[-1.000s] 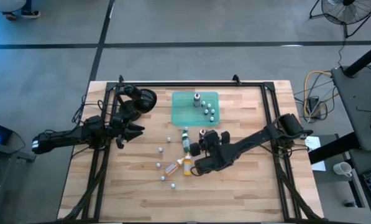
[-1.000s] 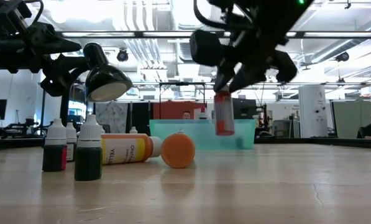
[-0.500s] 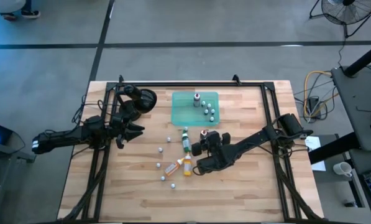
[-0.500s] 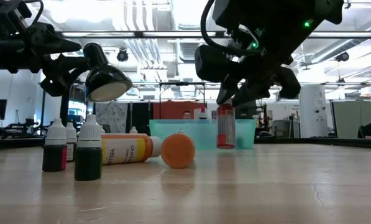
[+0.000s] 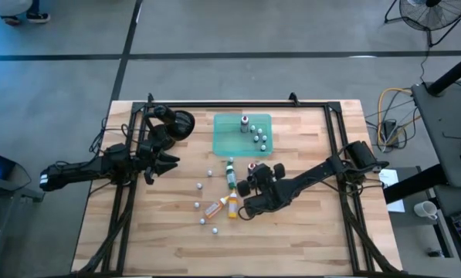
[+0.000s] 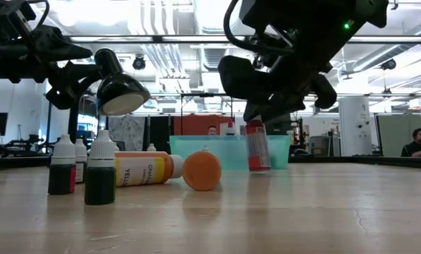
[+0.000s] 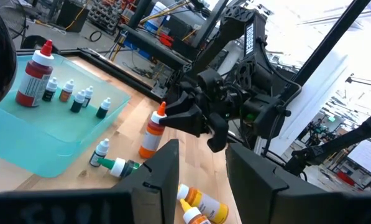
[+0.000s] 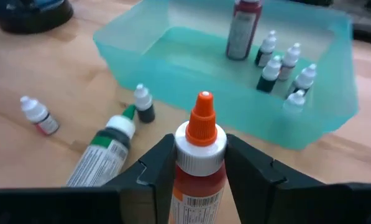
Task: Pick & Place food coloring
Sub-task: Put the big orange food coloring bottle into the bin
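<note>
Right wrist view: right gripper (image 8: 201, 165) pinching orange-capped red bottle (image 8: 199, 155) upright, base just above worktop (image 6: 281, 212), tray (image 8: 173, 62) just ahead. Left gripper (image 7: 201, 168), spread, waits well apart.

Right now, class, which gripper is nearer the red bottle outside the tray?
Right. The right gripper has its fingers around the red bottle; the left gripper hangs well away.
</note>
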